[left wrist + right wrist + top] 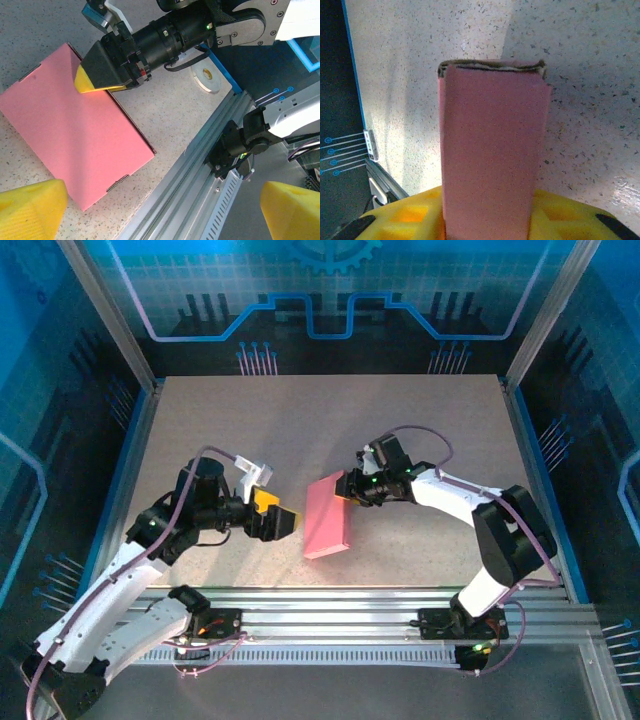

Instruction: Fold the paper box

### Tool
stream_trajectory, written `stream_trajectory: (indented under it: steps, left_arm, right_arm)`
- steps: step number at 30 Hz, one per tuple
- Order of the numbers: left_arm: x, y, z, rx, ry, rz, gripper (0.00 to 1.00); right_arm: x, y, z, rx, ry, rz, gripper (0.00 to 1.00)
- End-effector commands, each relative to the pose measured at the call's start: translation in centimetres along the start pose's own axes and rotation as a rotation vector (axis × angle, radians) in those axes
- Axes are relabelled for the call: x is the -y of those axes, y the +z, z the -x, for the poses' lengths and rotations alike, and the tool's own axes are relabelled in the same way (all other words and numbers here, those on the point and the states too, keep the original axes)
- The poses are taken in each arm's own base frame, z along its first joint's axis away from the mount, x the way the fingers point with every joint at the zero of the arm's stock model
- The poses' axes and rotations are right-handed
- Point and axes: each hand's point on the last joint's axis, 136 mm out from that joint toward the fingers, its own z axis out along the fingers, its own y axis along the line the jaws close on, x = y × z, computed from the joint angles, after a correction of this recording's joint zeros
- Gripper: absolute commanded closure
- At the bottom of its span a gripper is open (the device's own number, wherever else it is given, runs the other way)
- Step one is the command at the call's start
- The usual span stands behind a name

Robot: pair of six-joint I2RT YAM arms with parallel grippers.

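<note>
The paper box (326, 518) is a slim pink rectangular box held up over the speckled table near the middle. My right gripper (350, 485) is at its far end, shut on it. In the right wrist view the paper box (492, 150) runs away from the camera between the yellow fingers (405, 215), its far end showing a dark seam. In the left wrist view the paper box (65, 125) is held up with a right finger (97, 75) on its edge. My left gripper (283, 523) is open just left of the box with nothing between its fingers (32, 207).
An aluminium rail (350, 605) runs along the near edge of the table, close below the box. A small white disc (207, 76) lies by the blue edge strip. Enclosure walls and posts (130, 410) bound the table on the left, right and back.
</note>
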Motion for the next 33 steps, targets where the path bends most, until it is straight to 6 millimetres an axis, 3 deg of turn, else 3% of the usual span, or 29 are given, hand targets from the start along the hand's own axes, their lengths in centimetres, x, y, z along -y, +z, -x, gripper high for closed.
stream_trajectory:
  steps: [1, 16, 33]
  left_arm:
    - [0.1, 0.0, -0.1, -0.004, 0.005, -0.019, 0.01]
    - [0.0, 0.2, -0.3, -0.011, -0.003, -0.017, 0.01]
    - [-0.3, 0.7, -0.1, -0.015, -0.015, -0.019, 0.01]
  right_arm:
    - [0.9, 0.4, 0.2, -0.007, 0.041, 0.01, 0.58]
    - [3.5, 0.4, -0.3, 0.005, 0.074, -0.061, 0.45]
    - [6.2, -1.3, -0.1, 0.044, 0.049, -0.238, 0.4]
